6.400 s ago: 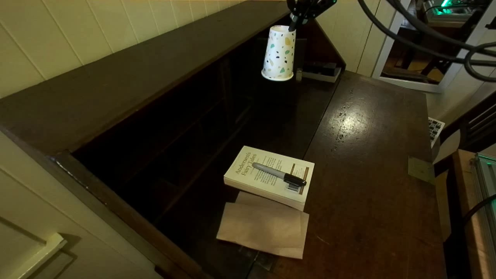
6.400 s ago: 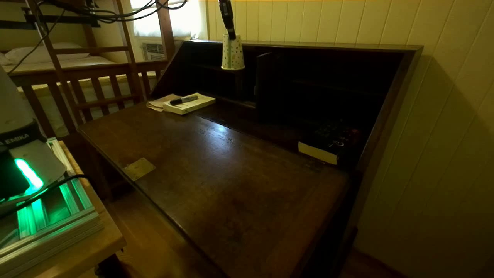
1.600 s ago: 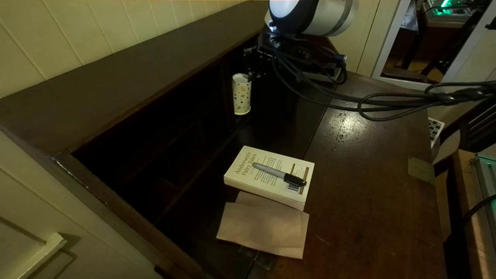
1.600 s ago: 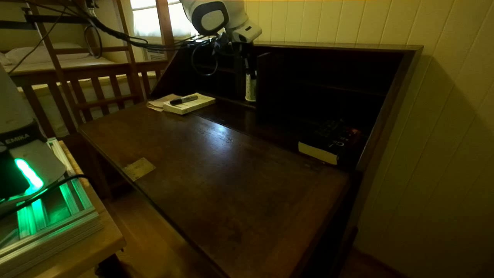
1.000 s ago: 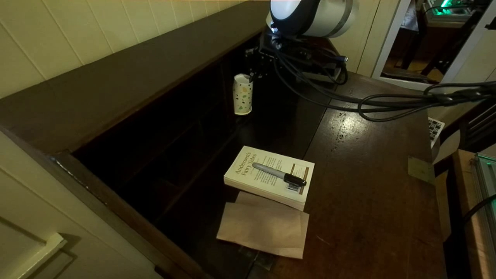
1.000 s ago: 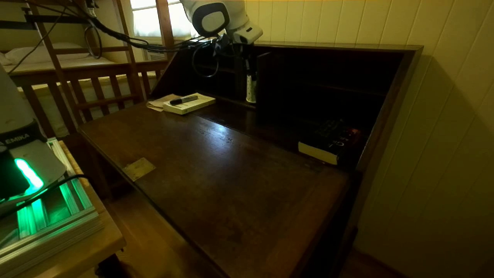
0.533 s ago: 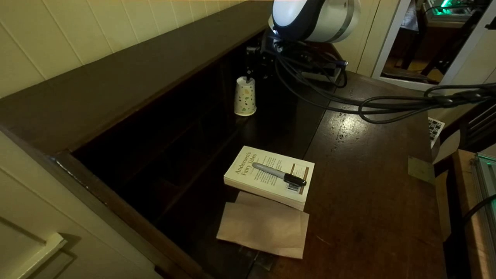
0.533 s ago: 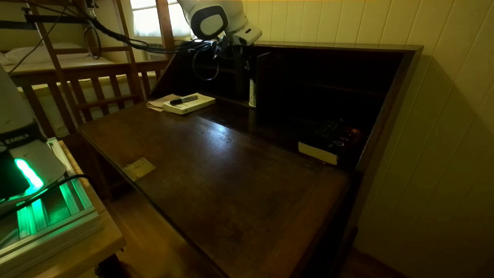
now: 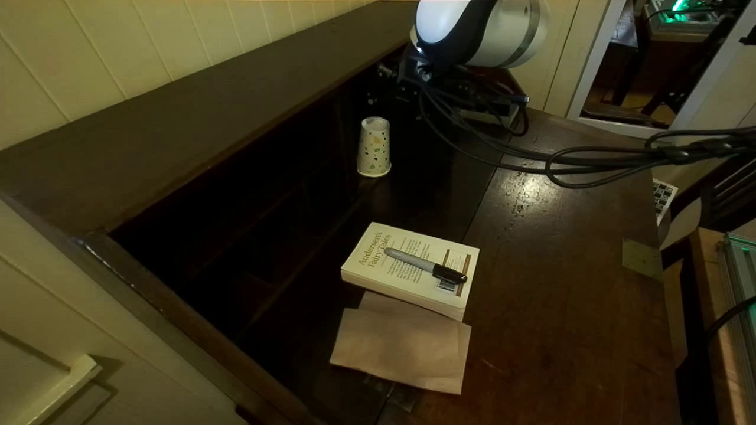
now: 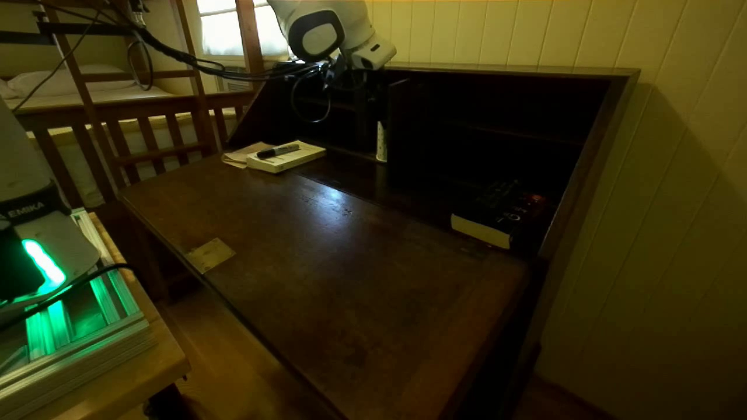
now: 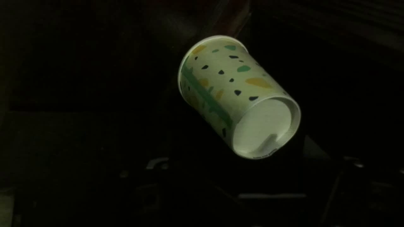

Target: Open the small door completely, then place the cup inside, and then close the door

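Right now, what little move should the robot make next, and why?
Probably ease the gripper gently up and away from the cup. The gripper looks open and the cup seems to stand unheld, upside down. The small door is open, partly hiding the cup in an exterior view. Backing off without a bump should likely come before closing; I can't tell whether the cup is fully inside.

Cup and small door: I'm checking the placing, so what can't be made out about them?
One side of the cup: in an exterior view, hidden behind the small door.
The cup's inside: hidden in every view, since it stands upside down.
Whether it stands fully inside: too dark around its base in both exterior views.
How the door is hinged: in an exterior view, lost in shadow.
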{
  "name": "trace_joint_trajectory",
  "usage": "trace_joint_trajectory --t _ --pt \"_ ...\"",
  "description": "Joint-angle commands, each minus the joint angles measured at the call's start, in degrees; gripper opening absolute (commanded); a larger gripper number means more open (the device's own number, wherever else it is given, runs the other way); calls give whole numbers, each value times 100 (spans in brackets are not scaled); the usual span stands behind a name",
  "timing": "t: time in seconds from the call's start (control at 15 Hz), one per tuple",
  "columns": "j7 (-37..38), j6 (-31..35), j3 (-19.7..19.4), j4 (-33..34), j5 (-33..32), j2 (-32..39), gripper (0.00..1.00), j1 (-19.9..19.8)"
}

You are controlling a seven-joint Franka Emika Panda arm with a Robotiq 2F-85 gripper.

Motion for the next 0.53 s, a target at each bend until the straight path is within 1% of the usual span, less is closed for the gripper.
trace_joint_trajectory --t 0.0,0.13,0.2,0.27,0.33,0.47 --pt "-60 23 131 -126 285 -234 100 -82" --pt "-105 28 189 -171 354 -299 100 -124" --pt "-141 62 299 -200 402 -336 100 -223" --pt "-173 43 370 -231 485 -389 91 -279" --pt "-197 37 427 -274 541 -444 74 -331" --pt "-250 0 548 -333 624 -547 60 -436"
